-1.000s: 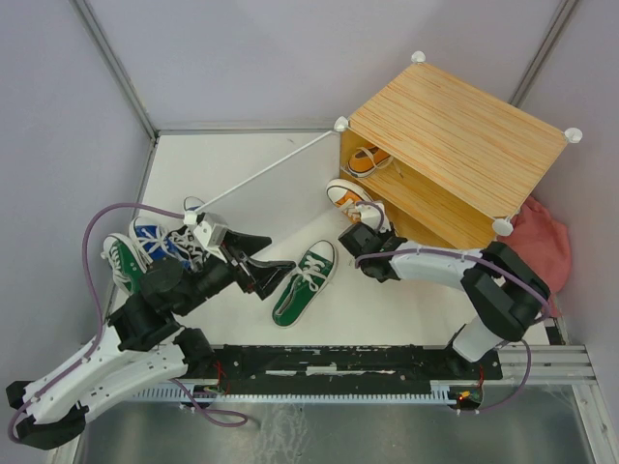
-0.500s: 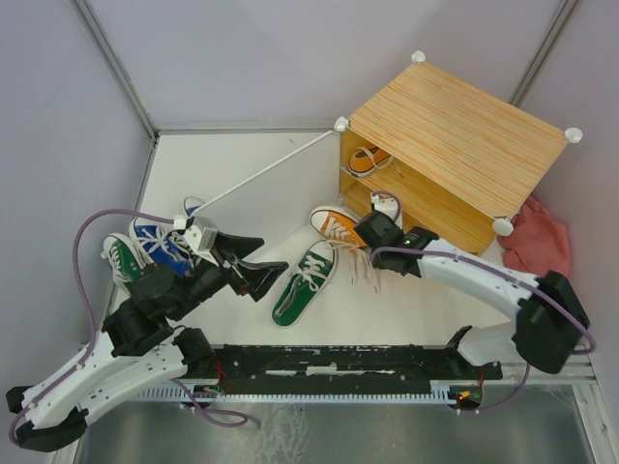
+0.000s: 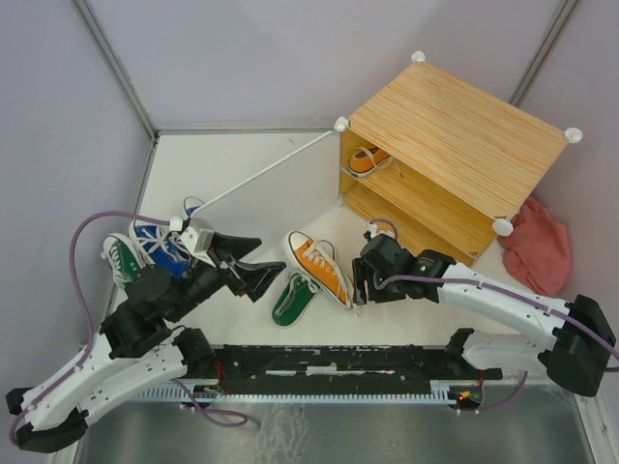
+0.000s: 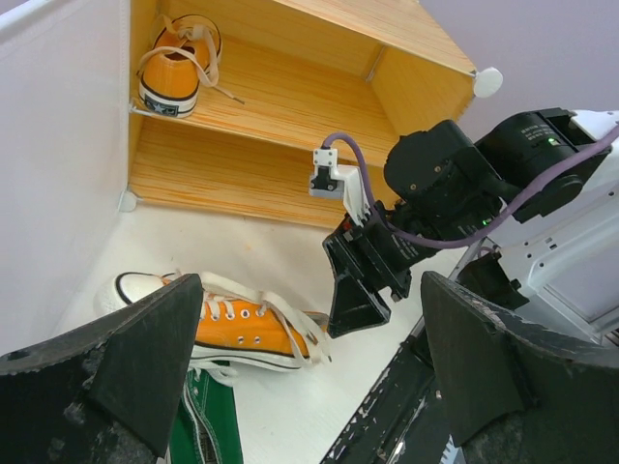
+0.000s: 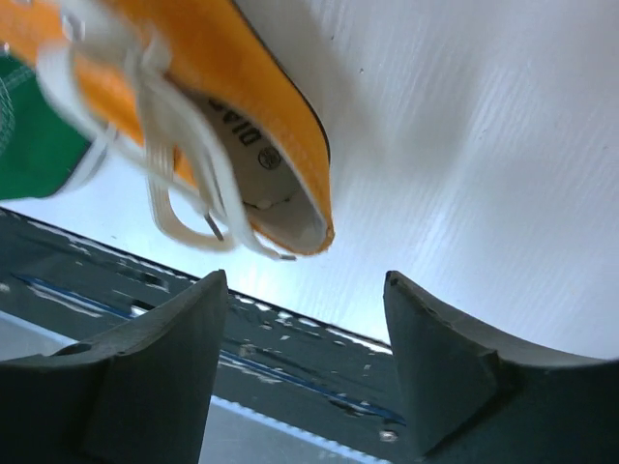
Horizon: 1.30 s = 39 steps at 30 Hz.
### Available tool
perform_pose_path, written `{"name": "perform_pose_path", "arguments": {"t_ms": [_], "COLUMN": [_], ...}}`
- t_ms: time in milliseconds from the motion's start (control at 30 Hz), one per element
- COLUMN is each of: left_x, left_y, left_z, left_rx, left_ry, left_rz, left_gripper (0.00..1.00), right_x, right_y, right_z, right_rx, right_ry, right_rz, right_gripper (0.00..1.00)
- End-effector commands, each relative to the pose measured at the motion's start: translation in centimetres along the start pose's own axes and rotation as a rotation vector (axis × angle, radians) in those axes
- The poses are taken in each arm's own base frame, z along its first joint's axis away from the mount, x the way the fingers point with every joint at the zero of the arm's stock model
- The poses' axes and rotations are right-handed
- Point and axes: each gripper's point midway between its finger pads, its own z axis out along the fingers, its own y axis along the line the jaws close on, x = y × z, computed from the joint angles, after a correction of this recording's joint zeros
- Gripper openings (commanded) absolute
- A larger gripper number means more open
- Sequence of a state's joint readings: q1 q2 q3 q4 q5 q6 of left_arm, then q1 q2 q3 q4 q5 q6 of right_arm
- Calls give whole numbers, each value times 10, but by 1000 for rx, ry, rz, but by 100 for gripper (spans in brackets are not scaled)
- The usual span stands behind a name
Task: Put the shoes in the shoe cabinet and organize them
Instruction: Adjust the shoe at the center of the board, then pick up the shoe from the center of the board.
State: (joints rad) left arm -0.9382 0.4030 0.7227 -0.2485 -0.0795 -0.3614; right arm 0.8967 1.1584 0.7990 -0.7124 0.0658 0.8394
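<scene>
One orange shoe [image 3: 320, 266] lies on its side on the table, its middle over a green shoe [image 3: 289, 301]. My right gripper [image 3: 359, 288] is open and empty, with the shoe's heel [image 5: 276, 164] just beyond its fingertips. My left gripper [image 3: 272, 253] is open and empty, hovering left of both shoes. It looks at the orange shoe [image 4: 237, 327] and the green one [image 4: 205, 425]. The second orange shoe [image 3: 366, 159] sits on the upper shelf of the shoe cabinet [image 3: 455, 145]. It also shows in the left wrist view [image 4: 172, 70]. No black shoes are in view.
Blue shoes [image 3: 160, 242] and another green shoe [image 3: 117, 259] are piled at the left behind my left arm. The cabinet's pale door panel [image 3: 266, 166] stands open toward the left. A pink cloth [image 3: 538, 249] lies right of the cabinet. The lower shelf [image 4: 227, 174] holds nothing.
My right gripper swung from the cabinet front toward the near left. The orange shoe came with it and now lies over the green shoe. My left gripper drew back slightly.
</scene>
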Motion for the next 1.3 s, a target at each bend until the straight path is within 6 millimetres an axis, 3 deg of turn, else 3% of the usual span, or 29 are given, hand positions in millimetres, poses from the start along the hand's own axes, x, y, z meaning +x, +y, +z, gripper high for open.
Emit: {"name": "perform_pose_path", "arguments": {"t_ms": [0, 133, 300, 400, 533, 667, 800, 1000, 1100, 1133, 1267], "left_x": [-5, 0, 3, 3, 3, 8, 13, 17, 19, 19, 22], "left_y": [3, 5, 8, 7, 7, 7, 8, 10, 9, 9, 8], "left_z": [2, 0, -1, -1, 0, 3, 5, 8, 10, 11, 11], "left_rx": [-10, -19, -27, -27, -23, -18, -21, -28, -23, -20, -13], "left_ry": [-18, -13, -13, -9, -11, -5, 20, 32, 38, 39, 36], "left_rz": [32, 27, 18, 24, 33, 31, 35, 35, 32, 29, 20], "left_gripper": [99, 99, 99, 99, 99, 99, 99, 99, 99, 99, 99], "right_x": [-14, -11, -28, -31, -33, -29, -28, -16, -20, -23, -48], "right_y": [4, -2, -2, 7, 4, 21, 19, 15, 17, 16, 17], "right_z": [-18, -13, 3, 10, 23, 31, 41, 57, 54, 51, 19], "right_rx": [10, 31, -8, -86, -82, -175, -192, -198, -208, -199, -103], "right_ry": [-94, -148, -324, -400, -438, -450, -482, -450, -472, -484, -563], "right_rz": [-229, -383, -397, -388, -397, -432, -427, -420, -414, -411, -385], "right_gripper": [75, 75, 82, 78, 75, 72, 69, 50, 9, 3, 2]}}
